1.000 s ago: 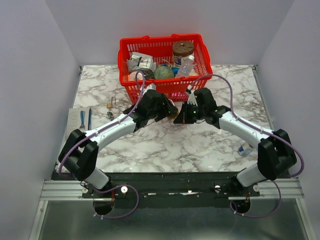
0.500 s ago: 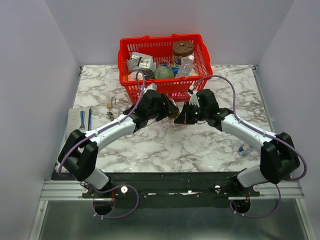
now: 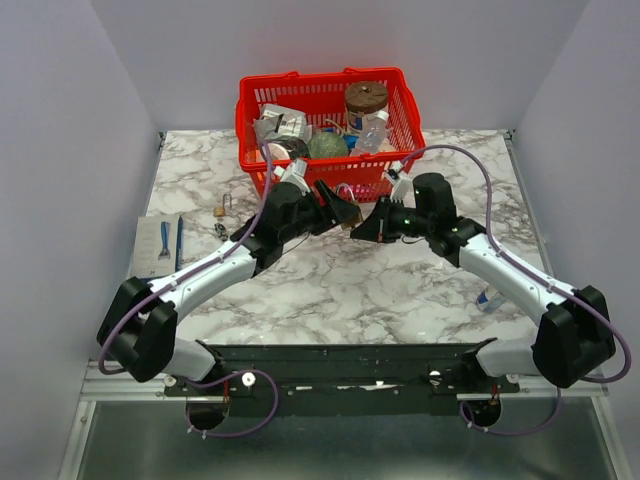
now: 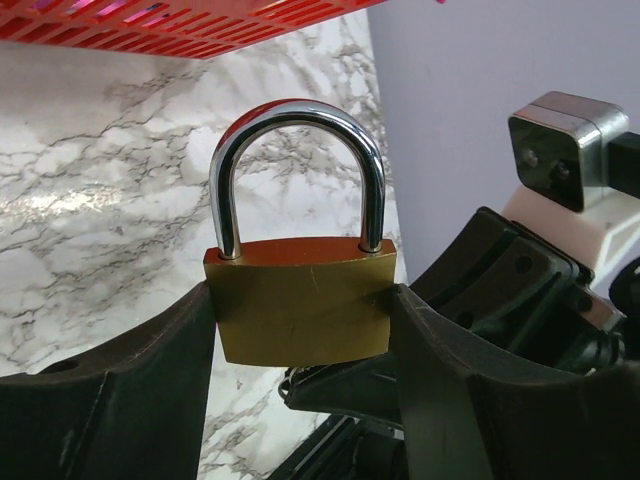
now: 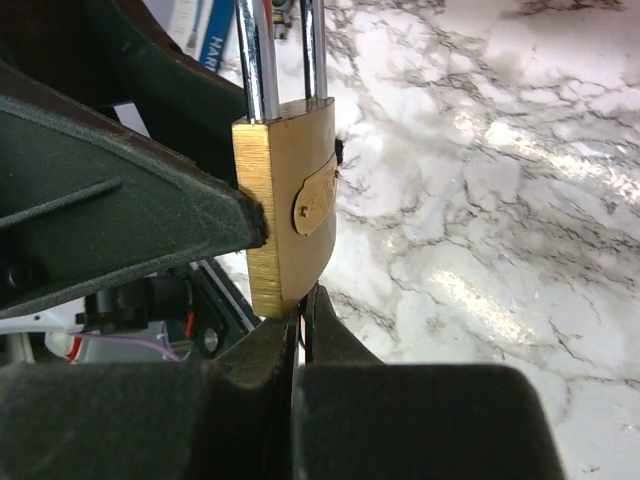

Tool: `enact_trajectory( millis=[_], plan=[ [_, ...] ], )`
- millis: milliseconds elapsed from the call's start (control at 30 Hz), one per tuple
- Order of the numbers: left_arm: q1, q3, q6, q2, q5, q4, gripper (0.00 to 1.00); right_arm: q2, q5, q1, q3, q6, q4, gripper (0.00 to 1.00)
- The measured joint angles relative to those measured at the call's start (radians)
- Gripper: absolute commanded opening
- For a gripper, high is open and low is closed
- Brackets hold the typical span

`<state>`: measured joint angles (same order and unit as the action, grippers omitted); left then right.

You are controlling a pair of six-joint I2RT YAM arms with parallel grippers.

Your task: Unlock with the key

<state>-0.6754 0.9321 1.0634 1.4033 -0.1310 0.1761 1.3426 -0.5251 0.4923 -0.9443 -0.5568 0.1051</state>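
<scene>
My left gripper (image 4: 302, 312) is shut on a brass padlock (image 4: 300, 295), its fingers pressing the body's two sides. The steel shackle (image 4: 298, 112) points up, with both legs seated in the body. My right gripper (image 5: 300, 305) is shut right under the padlock's (image 5: 290, 225) bottom face. Only a thin wire ring (image 5: 306, 330) shows between its fingers; the key itself is hidden. In the top view both grippers meet above the table, left gripper (image 3: 338, 212) and right gripper (image 3: 374, 229), just before the basket.
A red basket (image 3: 325, 180) full of items stands right behind the grippers. A small padlock (image 3: 219, 211) and a bunch of keys (image 3: 220, 231) lie at the left. A card with blue tools (image 3: 165, 240) lies at the left edge. The table is marble (image 3: 330, 285).
Both grippers have risen and shifted toward the basket, still together. The left arm has stretched out and turned the padlock. The right gripper stays at the padlock's underside.
</scene>
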Motion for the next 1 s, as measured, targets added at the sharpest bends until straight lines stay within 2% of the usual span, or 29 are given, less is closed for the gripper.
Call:
enact_trajectory(
  millis=[500,533,667,767,833,867,1000],
  plan=[
    [0.012,-0.019,-0.023,-0.046,-0.064,0.108,0.0,-0.045,-0.111,-0.036,0.0,-0.029,-0.06,0.02],
    [0.012,-0.019,-0.023,-0.046,-0.065,0.108,0.0,-0.045,-0.113,-0.036,0.0,-0.029,-0.06,0.04],
    [0.012,-0.019,-0.023,-0.046,-0.067,0.102,0.0,-0.045,-0.122,-0.036,0.0,-0.016,-0.06,0.34],
    [0.012,-0.019,-0.014,-0.046,-0.068,0.073,0.0,-0.045,-0.137,-0.036,-0.003,0.017,-0.057,0.46],
    [0.012,-0.019,-0.011,-0.046,-0.075,0.055,0.0,-0.045,-0.144,-0.036,-0.005,0.031,-0.054,0.5],
    [0.011,-0.019,-0.011,-0.046,-0.076,0.048,0.0,-0.045,-0.146,-0.036,-0.005,0.036,-0.051,0.57],
    [0.013,-0.019,-0.011,-0.046,-0.082,0.034,0.0,-0.045,-0.163,-0.035,-0.005,0.053,-0.05,0.63]
  ],
)
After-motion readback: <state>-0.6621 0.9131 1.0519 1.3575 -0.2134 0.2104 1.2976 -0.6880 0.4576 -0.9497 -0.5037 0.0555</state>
